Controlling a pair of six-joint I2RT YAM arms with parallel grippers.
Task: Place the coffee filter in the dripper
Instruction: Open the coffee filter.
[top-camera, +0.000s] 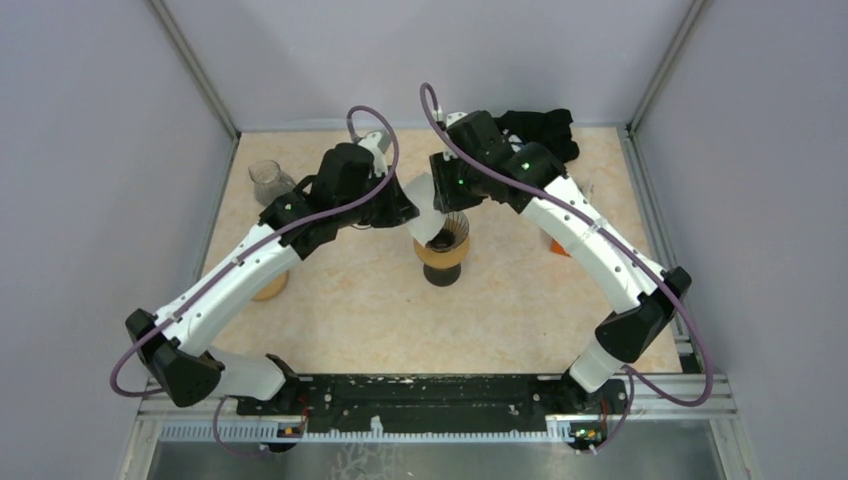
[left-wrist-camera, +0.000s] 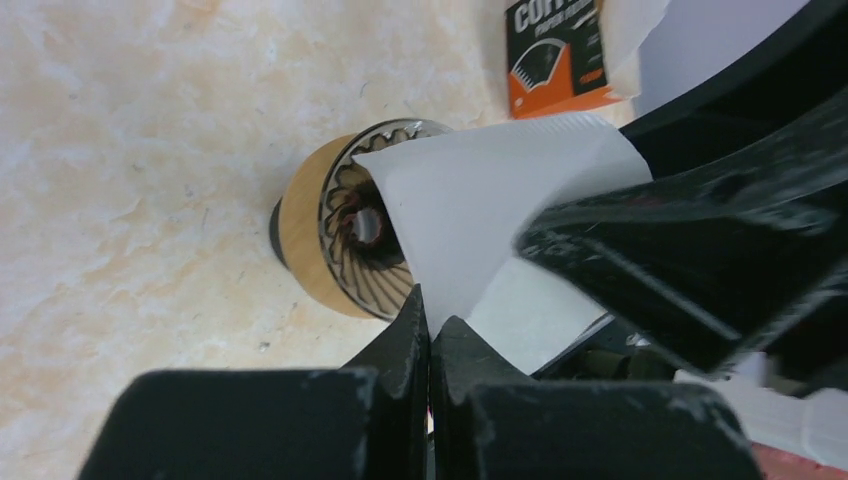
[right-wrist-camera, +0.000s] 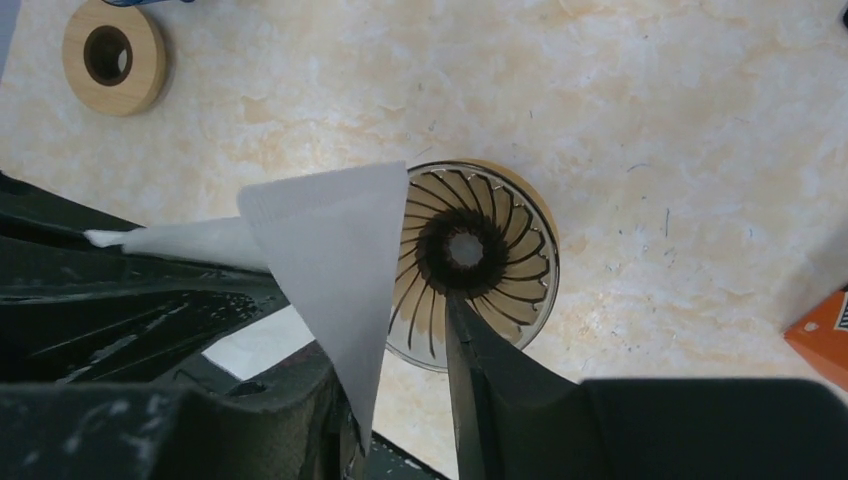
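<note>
The white paper coffee filter (top-camera: 424, 203) hangs folded flat over the dripper (top-camera: 442, 248), a ribbed glass cone in a wooden collar on a black base. My left gripper (left-wrist-camera: 430, 328) is shut on one corner of the filter (left-wrist-camera: 480, 200), with the dripper (left-wrist-camera: 345, 235) just beyond it. My right gripper (right-wrist-camera: 400, 385) is open. The filter (right-wrist-camera: 330, 250) lies against its left finger, and its right finger (right-wrist-camera: 475, 370) stands apart over the dripper's rim (right-wrist-camera: 480, 255). In the top view both grippers, left (top-camera: 408, 212) and right (top-camera: 447, 205), meet at the filter.
A wooden ring (top-camera: 270, 286) lies at the left, also in the right wrist view (right-wrist-camera: 110, 55). A glass carafe (top-camera: 268, 181) stands at the back left. An orange and black filter package (top-camera: 560, 245) lies at the right under my right arm, also in the left wrist view (left-wrist-camera: 555, 50).
</note>
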